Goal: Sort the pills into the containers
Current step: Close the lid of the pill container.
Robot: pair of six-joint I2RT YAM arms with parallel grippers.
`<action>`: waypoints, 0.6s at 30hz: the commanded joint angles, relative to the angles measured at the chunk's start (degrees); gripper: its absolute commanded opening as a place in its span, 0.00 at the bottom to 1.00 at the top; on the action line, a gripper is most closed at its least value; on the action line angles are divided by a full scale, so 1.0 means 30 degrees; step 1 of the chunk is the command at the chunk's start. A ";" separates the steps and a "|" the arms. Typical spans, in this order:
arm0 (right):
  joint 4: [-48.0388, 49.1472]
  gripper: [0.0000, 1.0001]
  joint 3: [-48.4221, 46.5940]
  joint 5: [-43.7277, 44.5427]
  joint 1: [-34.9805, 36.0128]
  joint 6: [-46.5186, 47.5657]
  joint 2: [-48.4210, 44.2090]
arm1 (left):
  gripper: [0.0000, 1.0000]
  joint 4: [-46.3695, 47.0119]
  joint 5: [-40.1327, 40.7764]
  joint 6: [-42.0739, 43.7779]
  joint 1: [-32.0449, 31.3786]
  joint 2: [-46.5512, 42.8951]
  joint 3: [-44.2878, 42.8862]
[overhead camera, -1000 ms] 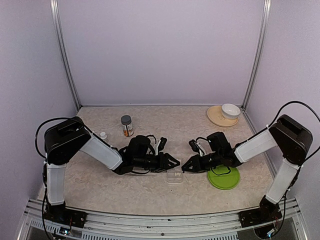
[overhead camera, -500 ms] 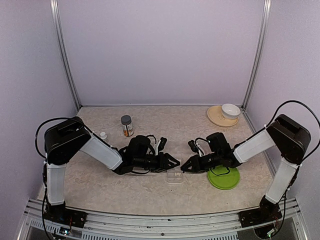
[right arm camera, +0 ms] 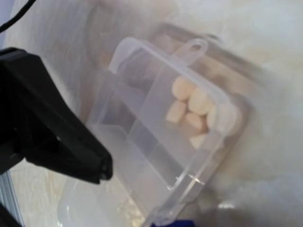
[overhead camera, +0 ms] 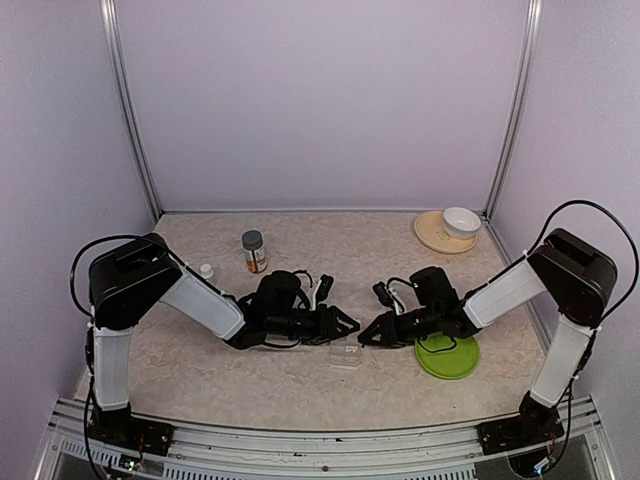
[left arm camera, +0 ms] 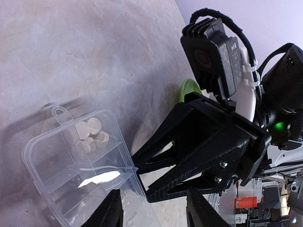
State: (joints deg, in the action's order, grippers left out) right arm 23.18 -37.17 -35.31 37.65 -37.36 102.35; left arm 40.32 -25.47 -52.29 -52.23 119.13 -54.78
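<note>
lilac walls and metal corner posts round a pale marbled table (overhead camera: 200, 370). near the front middle, flat on that table, the clear pill box (overhead camera: 348, 353), between the two arms' tips. heaped in its end compartment, the one beside the small hanging tab, a cluster of cream pills (left arm camera: 87, 135), some round, some oblong. coming in from the left, low over the table, the left gripper (overhead camera: 345, 328), its dark fingers (left arm camera: 111, 210) spread apart with the near edge of the box and a clear flap between them; cannot tell whether pressing on the plastic or merely straddling it. coming in from the right, the right gripper (overhead camera: 366, 336), released, jaws parted in a narrow v, tips right at the box's long side; touching or just short of it, cannot tell. just right of the box, partly under the right arm, a green plate (overhead camera: 447, 357). far back right, a white bowl (overhead camera: 461, 220) on a tan plate (overhead camera: 432, 232). back left, an upright bottle (overhead camera: 254, 252) with a grey lid, and a small white cap (overhead camera: 206, 270) beside it.
</note>
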 commanded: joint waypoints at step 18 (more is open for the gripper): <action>-0.0591 0.29 -0.0593 0.0791 0.0502 0.0061 0.0919 | 0.50 -0.2318 0.1270 0.0913 -0.0165 -0.0729 0.0090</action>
State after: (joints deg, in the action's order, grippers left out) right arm 24.27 -38.04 -35.33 38.24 -38.20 103.79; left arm 39.79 -24.10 -51.57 -52.25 118.26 -54.17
